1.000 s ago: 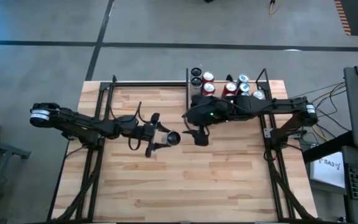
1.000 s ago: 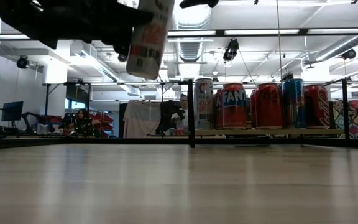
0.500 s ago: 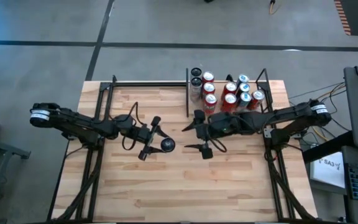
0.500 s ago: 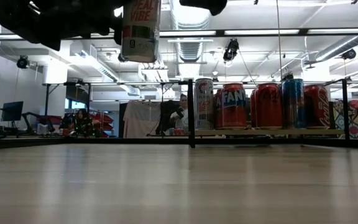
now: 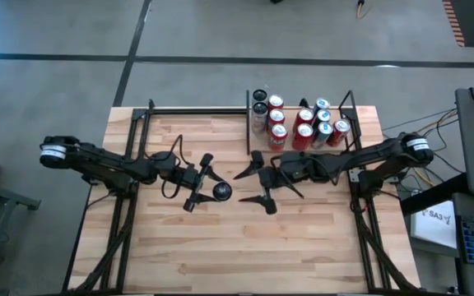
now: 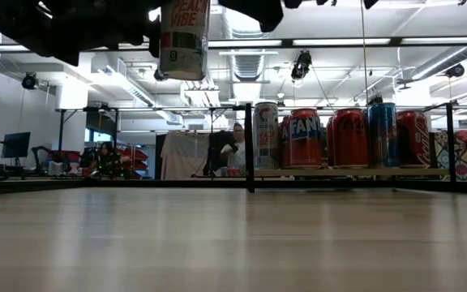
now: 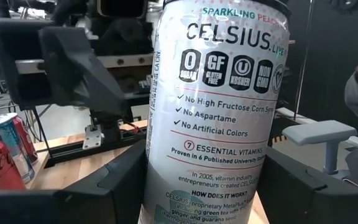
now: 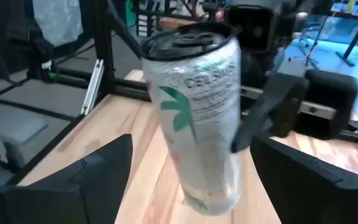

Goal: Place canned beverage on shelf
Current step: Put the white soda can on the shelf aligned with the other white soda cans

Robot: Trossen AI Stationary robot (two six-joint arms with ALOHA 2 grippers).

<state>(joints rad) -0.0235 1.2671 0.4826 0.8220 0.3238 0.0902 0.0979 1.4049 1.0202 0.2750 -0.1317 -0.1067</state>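
A wooden worktop [image 5: 245, 238] is seen from above, with two dark robot arms reaching toward its middle from either side. The left tool [image 5: 207, 189] is clamped on a tall white Celsius can [image 5: 221, 191], holding it upright in the air above the middle of the worktop. From table height, the can [image 6: 184, 39] hangs high, well clear of the surface. In the left wrist view, the can [image 7: 213, 112] stands between that tool's two dark fingers [image 7: 114, 186], its label facing the camera.

The right tool [image 5: 255, 184] is just beside the can, facing it, with its two fingers spread wide apart and holding nothing. In the right wrist view, the can [image 8: 201, 112] shows between those open fingers [image 8: 92, 174], apart from them.

The shelf [image 5: 360, 123], a light-wood board edged with black rods, sits at the far right corner of the worktop. About a dozen cans [image 5: 304, 123] already stand on it, mostly red, some silver or blue. The held can is well apart from the shelf.
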